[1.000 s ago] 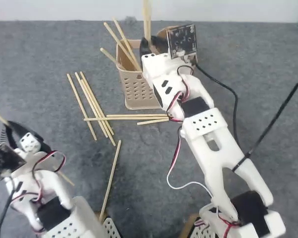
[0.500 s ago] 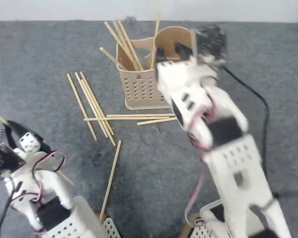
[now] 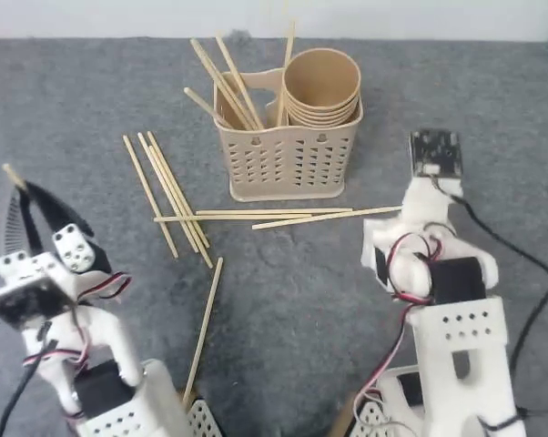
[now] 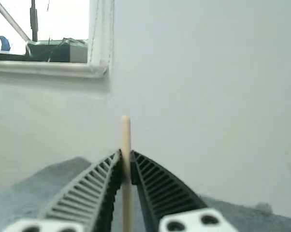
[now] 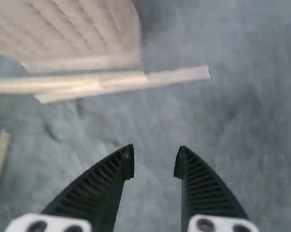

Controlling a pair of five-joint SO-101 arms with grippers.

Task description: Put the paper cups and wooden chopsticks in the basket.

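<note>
My left gripper point(image 4: 126, 157): clamped on one chopstick point(image 4: 125, 133), aimed at the wall point(image 4: 208, 96). My right gripper point(image 5: 155, 150): jaws parted, nothing held, low over the carpet point(image 5: 232, 121) near the basket point(image 3: 288, 164). Stack of paper cups point(image 3: 321, 82): inside basket. Some loose chopsticks point(image 3: 169, 191): on carpet beside basket

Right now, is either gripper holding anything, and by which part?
The left gripper pinches a chopstick near one end, a short tip sticking out; the right gripper holds nothing.

One basket point(image 3: 288, 168), one stack of paper cups point(image 3: 321, 86), about thirteen chopsticks point(image 3: 174, 196).
</note>
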